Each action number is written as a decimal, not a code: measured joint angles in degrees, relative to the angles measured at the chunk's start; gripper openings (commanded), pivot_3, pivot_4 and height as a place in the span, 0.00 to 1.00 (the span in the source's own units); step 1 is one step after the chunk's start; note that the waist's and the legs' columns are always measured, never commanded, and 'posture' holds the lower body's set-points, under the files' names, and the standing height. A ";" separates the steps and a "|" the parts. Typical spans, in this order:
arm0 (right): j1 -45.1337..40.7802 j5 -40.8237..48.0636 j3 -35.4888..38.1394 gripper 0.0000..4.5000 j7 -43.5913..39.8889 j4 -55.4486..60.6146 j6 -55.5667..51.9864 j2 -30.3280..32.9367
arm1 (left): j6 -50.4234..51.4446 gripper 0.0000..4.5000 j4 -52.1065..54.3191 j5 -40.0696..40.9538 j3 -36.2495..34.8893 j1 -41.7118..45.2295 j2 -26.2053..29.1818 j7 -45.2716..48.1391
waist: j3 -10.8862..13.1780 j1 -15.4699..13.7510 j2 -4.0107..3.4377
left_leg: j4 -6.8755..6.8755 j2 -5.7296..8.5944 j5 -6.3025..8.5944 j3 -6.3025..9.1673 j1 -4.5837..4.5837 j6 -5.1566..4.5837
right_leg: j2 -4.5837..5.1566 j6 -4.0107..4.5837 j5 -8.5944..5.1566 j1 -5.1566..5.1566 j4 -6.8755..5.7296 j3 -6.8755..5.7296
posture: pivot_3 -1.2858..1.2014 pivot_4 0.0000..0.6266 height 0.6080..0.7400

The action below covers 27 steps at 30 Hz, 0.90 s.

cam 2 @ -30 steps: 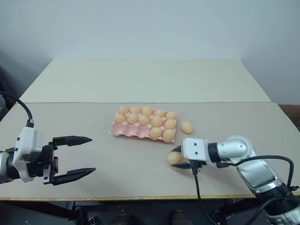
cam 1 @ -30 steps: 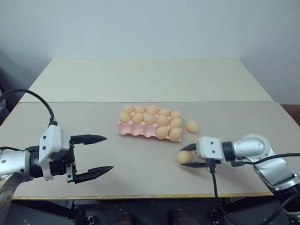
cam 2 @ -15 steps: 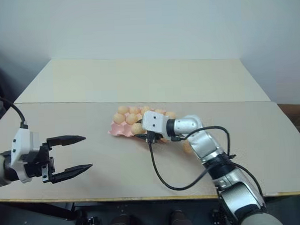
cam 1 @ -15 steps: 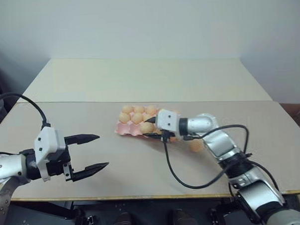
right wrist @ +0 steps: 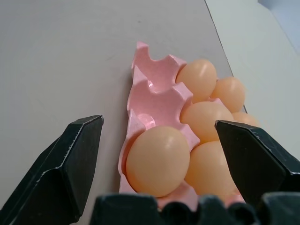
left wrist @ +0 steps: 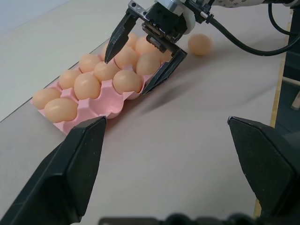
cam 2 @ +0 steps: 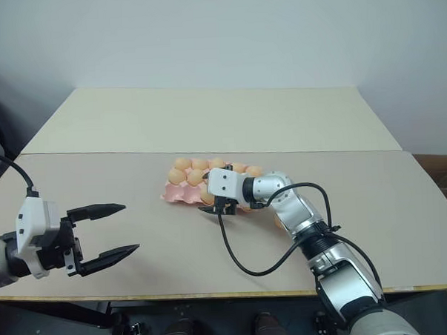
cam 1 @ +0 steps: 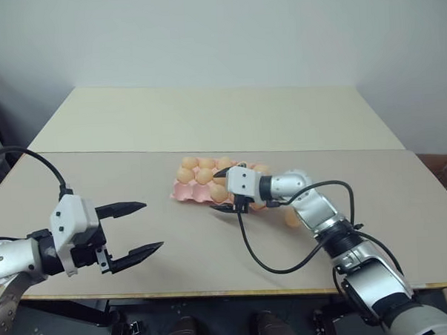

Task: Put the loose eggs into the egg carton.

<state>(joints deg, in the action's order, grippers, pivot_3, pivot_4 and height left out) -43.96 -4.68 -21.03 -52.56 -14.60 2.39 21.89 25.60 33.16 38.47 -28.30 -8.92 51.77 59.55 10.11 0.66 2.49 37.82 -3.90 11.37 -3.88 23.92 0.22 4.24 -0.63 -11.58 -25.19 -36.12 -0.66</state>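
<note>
The egg carton (cam 1: 181,189) is a pink tray in the middle of the table, with eggs in most cups and two bare cups (right wrist: 154,101) at its end. My right gripper (cam 1: 223,190) is at the carton's near side, open. An egg (right wrist: 158,159) sits in a near-row cup between its fingers, which do not touch it. One loose egg (cam 1: 291,217) lies on the table to the right of the carton, partly behind my right forearm; it is also in the left wrist view (left wrist: 200,43). My left gripper (cam 1: 152,226) hovers open and empty over the left of the table.
A black cable (cam 1: 251,249) loops from my right gripper down across the table toward its front edge (cam 1: 214,292). A second, paler table (cam 1: 206,116) adjoins at the back, with a wall behind it.
My right gripper carried an egg from the table's front right to the carton's near row, then opened. The egg now rests in a cup. The left gripper stayed put.
</note>
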 measured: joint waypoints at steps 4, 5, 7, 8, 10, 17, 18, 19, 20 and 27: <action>6.06 4.09 3.38 0.99 -4.33 10.55 -4.12 7.30 | -0.02 1.00 -0.22 0.00 0.19 0.63 0.05 -0.01 | 0.00 -0.41 0.00 | -0.01 0.05 0.00 -0.01 0.06 0.00 | 0.07 0.01 -0.01 0.00 0.07 -0.01 | 0.52 0.24 1.00; 7.62 5.34 4.46 0.99 -5.37 12.99 -5.68 9.20 | -0.04 1.00 -0.25 0.00 0.37 1.11 0.06 0.03 | 0.00 -0.42 0.00 | -0.01 0.05 0.00 -0.02 0.07 0.00 | 0.07 -0.08 -0.08 -0.01 0.07 -0.01 | 0.52 0.24 1.00; 11.87 7.64 6.86 0.99 -7.58 18.66 -8.51 14.37 | -0.25 1.00 -0.29 -0.01 0.77 2.03 0.10 0.22 | 0.00 -0.68 -0.01 | -0.01 0.04 0.00 -0.01 0.05 0.00 | 0.07 -0.23 -0.26 0.00 0.05 -0.03 | 0.52 0.24 1.00; 13.58 8.30 8.11 0.99 -8.42 20.37 -9.84 16.72 | -0.30 1.00 -0.43 -0.02 0.96 2.19 0.11 0.35 | 0.00 -0.71 -0.01 | -0.01 0.04 0.00 -0.02 0.02 0.00 | 0.06 -0.10 -0.34 0.00 0.05 -0.02 | 0.52 0.24 1.00; 17.15 9.50 11.11 0.99 -9.27 23.83 -12.89 21.04 | -0.36 1.00 -0.76 -0.02 1.97 2.93 0.17 0.79 | 0.00 -0.84 -0.01 | -0.01 0.03 0.00 -0.02 0.01 0.01 | 0.06 -0.03 -0.39 -0.01 0.03 -0.02 | 0.52 0.24 1.00; 29.38 17.52 24.52 0.99 -11.65 34.97 -21.73 31.92 | -0.46 1.00 -2.78 -0.06 3.73 5.01 0.50 2.60 | 0.01 -0.82 -0.02 | -0.01 0.02 0.01 -0.05 -0.08 0.01 | 0.06 -0.03 -0.41 0.02 0.05 0.03 | 0.52 0.24 1.00; 30.64 18.65 26.60 0.99 -12.09 36.09 -22.72 33.25 | -0.50 1.00 -3.05 -0.10 3.92 5.28 0.53 2.80 | 0.01 -0.84 -0.01 | -0.01 0.03 0.01 -0.05 -0.07 0.01 | 0.06 -0.03 -0.41 0.03 0.06 0.03 | 0.52 0.24 1.00; 32.20 20.01 29.06 0.99 -12.66 37.38 -24.15 34.75 | -0.68 1.00 -3.36 -0.13 4.05 5.63 0.65 3.07 | 0.01 -0.97 -0.02 | -0.01 0.03 0.01 -0.05 -0.07 0.01 | 0.07 -0.03 -0.41 0.03 0.06 0.04 | 0.52 0.24 1.00; 33.26 20.91 30.92 0.99 -13.10 38.14 -25.04 35.83 | -0.79 1.00 -3.74 -0.16 4.14 5.92 0.80 3.22 | 0.01 -1.01 -0.02 | -0.01 0.03 0.01 -0.05 -0.08 0.02 | 0.07 -0.03 -0.41 0.04 0.07 0.03 | 0.52 0.24 1.00; 42.15 24.06 42.14 0.99 -15.98 41.23 -27.49 40.03 | -1.64 1.00 -5.21 -0.20 4.44 6.80 1.84 4.35 | 0.01 -1.30 -0.01 | -0.01 0.04 0.03 -0.05 -0.07 0.04 | 0.09 -0.02 -0.43 0.04 0.09 0.04 | 0.52 0.24 1.00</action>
<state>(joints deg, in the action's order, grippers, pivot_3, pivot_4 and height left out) -1.80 19.38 21.11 -68.53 26.63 -25.09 61.92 23.96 27.95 38.26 -23.86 -2.11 53.62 63.90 10.12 -0.65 2.48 37.81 -3.86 11.40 -3.92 23.85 0.26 4.33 -0.66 -12.01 -25.16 -36.03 -0.62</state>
